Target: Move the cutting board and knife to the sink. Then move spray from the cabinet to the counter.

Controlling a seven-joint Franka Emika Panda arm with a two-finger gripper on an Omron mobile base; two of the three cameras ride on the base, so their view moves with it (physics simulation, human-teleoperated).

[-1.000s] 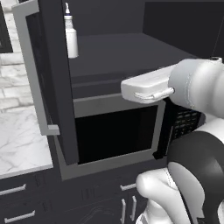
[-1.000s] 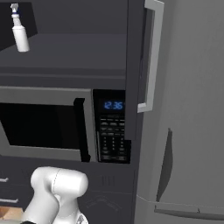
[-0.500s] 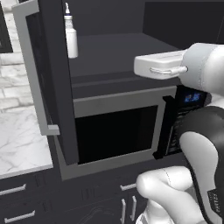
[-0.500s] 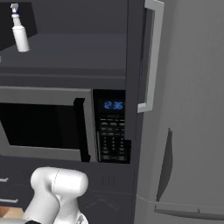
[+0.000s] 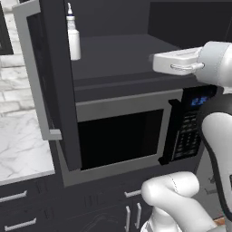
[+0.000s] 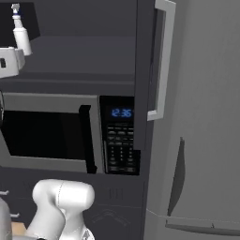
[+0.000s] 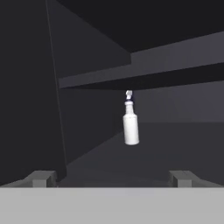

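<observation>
Standing upright on the dark shelf inside the tall dark charcoal cabinet [image 5: 59,90], whose flat door with a long grey bar handle hangs open, the small slim white spray bottle with a narrow pointed top [image 7: 130,122] waits near the back, above the black and grey microwave oven [image 5: 131,131]. The white marble counter with grey lines [image 5: 18,145], where the bottle has to go, lies lower down on the other side of the open door. The robot's two-finger gripper [image 7: 111,178] points straight at the bottle and its two light grey tips stand far apart with nothing between them, and the bottle is well away from them, deeper in the cabinet. The bottle looks light and stiff, like hard plastic, and its side looks smooth, so it may slip. It is tall and thin, so a bump could knock it over. The best place to hold it looks like the wide round body, about the middle, one finger on each side. The thin neck and pointed top look too small and weak to grab.
</observation>
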